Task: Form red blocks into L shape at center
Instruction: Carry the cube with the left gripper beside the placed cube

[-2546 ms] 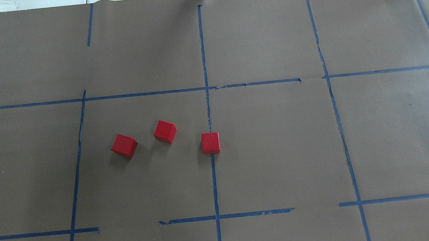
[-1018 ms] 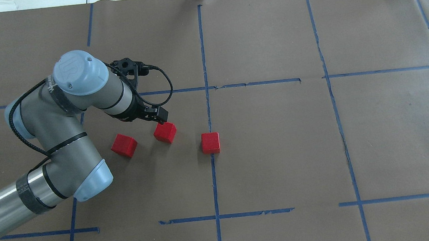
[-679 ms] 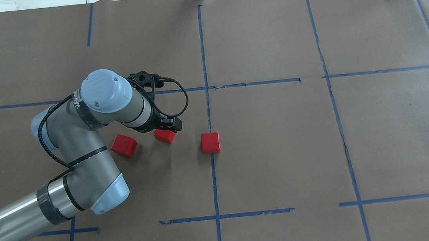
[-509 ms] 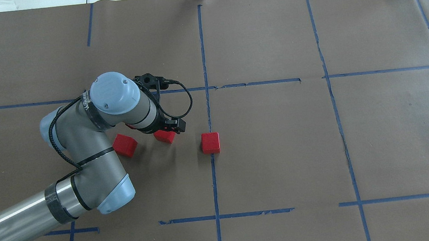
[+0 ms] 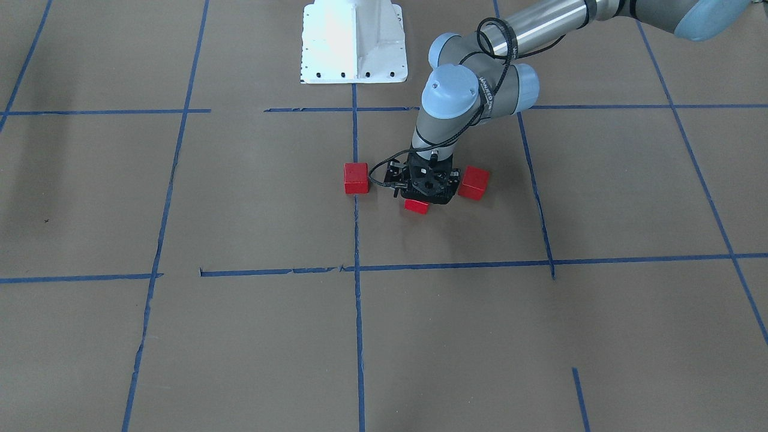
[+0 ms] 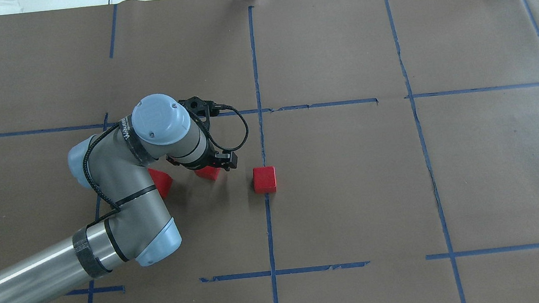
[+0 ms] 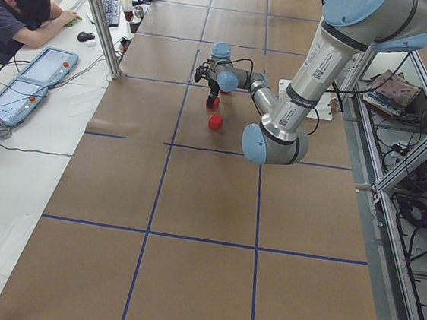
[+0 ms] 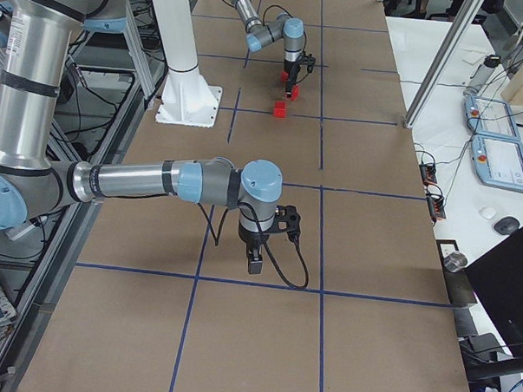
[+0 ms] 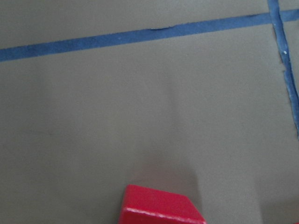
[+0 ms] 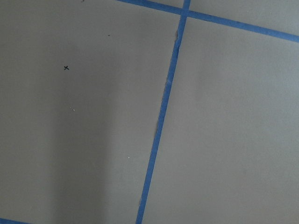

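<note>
**Low over the middle red block [image 5: 416,207] with the left gripper [image 5: 422,195]**

Can't tell whether its fingers are spread or closed. Block slightly askew to the grid, just left of table [image 6: 352,188] centre. Squared up on the blue tape line [image 6: 270,230] at centre: second red block [image 6: 264,179]. Rotated, beside the arm: third red block [image 5: 474,183]. Loose row running across the table. Well apart: right gripper [image 8: 255,267], fingers unreadable.

Overhead and front-facing views look steeply down on the table [image 6: 352,188] from opposite sides; side views look along it from its ends. These four share the red blocks [image 6: 264,179]; wrist cameras sit close above the table.
</note>
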You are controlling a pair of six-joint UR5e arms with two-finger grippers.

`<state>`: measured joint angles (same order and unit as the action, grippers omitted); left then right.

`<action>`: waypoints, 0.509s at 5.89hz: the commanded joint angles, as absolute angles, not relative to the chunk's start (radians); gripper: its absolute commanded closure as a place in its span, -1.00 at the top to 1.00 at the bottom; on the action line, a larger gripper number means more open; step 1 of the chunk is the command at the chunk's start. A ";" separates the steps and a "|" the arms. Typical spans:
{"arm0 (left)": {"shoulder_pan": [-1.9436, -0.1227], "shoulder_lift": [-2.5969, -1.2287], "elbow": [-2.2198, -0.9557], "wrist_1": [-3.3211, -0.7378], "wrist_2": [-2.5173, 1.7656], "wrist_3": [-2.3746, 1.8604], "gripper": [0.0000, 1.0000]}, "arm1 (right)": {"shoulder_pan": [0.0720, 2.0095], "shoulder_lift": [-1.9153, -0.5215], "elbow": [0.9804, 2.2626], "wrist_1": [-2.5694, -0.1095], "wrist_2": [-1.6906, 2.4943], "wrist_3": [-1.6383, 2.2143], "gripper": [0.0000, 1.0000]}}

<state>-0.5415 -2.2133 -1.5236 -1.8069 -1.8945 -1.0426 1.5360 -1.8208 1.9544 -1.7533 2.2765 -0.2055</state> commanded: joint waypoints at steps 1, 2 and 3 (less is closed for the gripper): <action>-0.537 -2.217 -1.513 -1.807 -1.879 -1.037 0.43 | 1.536 -1.821 1.953 -1.753 2.276 -0.206 0.99; -0.534 -2.232 -1.511 -1.801 -1.872 -1.035 0.08 | 1.537 -1.819 1.954 -1.753 2.276 -0.206 0.99; -0.540 -2.252 -1.509 -1.792 -1.871 -1.045 -0.35 | 1.536 -1.819 1.954 -1.753 2.276 -0.206 0.99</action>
<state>-0.5370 -2.2344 -1.5111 -1.7995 -1.8741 -1.0386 1.5361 -1.8198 1.9539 -1.7533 2.2764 -0.2056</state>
